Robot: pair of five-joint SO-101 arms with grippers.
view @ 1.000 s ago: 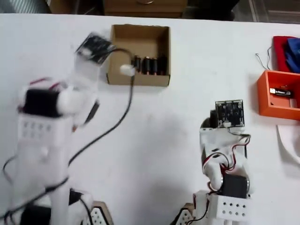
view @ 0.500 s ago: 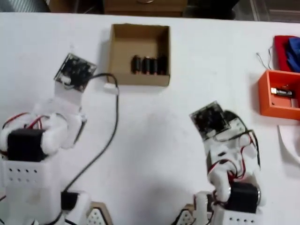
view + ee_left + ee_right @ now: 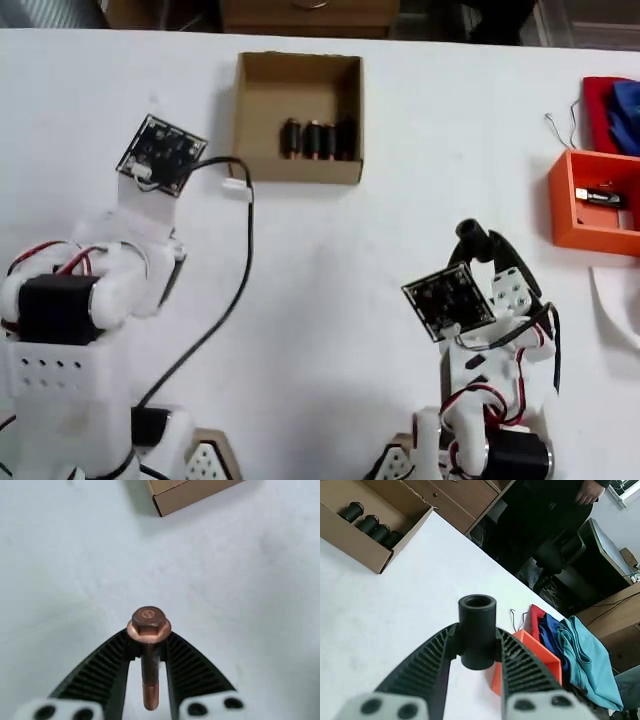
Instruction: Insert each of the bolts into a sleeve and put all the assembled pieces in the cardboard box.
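My left gripper (image 3: 148, 642) is shut on a copper bolt (image 3: 148, 625), hex head pointing away, above bare white table a little short of the cardboard box (image 3: 195, 495). In the high view the left arm (image 3: 130, 250) stands left of the box (image 3: 295, 170). Several assembled black pieces (image 3: 318, 140) lie in a row inside it. My right gripper (image 3: 477, 641) is shut on a black sleeve (image 3: 477, 625), hollow end facing up and away. From above, that sleeve (image 3: 468, 232) pokes out beyond the right wrist, at the table's lower right, far from the box (image 3: 350, 540) and its pieces (image 3: 370, 522).
An orange bin (image 3: 590, 205) holding a small black item stands at the right edge, with red and blue cloth (image 3: 612, 110) behind it. A black cable (image 3: 235, 270) loops from the left arm across the table. White tabletop lies between the two arms.
The left arm has pulled back from the box to the left and now holds still. The right arm has tilted its wrist, bringing the sleeve into sight above its camera board.
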